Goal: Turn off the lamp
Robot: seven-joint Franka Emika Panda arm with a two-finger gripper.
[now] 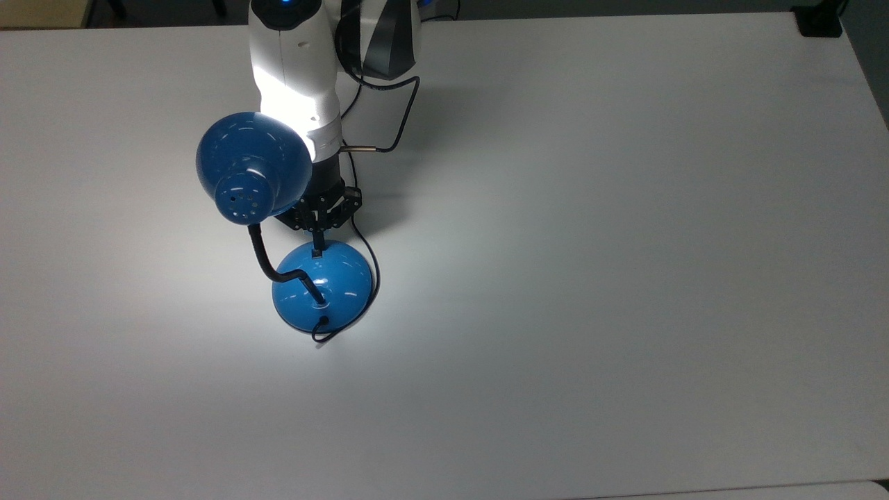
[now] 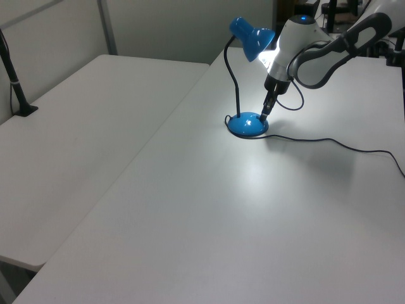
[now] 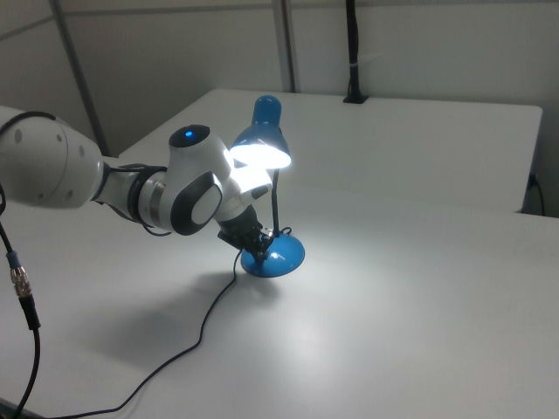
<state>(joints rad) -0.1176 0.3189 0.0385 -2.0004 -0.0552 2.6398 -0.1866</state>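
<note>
A wide white tabletop [image 1: 625,278] takes up nearly the whole top view, and the white robot arm [image 1: 295,62] reaches down onto it from the upper left of the frame. The lamp [image 1: 323,283] stands left of centre in the top view, its domed blue base resting flat on the tabletop, its black bendy neck [image 1: 262,257] curling up to the blue shade [image 1: 251,167], which sits higher in the frame and partly covers the arm's wrist. The lamp is lit: in the right view the shade's mouth [image 3: 260,155] glows white, and a bright pool of light spreads over the tabletop around the base. The black cord [image 2: 329,142] trails away from the base toward the left view's right edge. The gripper [image 1: 319,244] points down at the upper edge of the base in the top view, its fingers clenched together into one narrow tip that touches the small black switch [image 1: 317,253]. In the left view the gripper [image 2: 264,114] meets the base's top on the side facing the arm.
</note>
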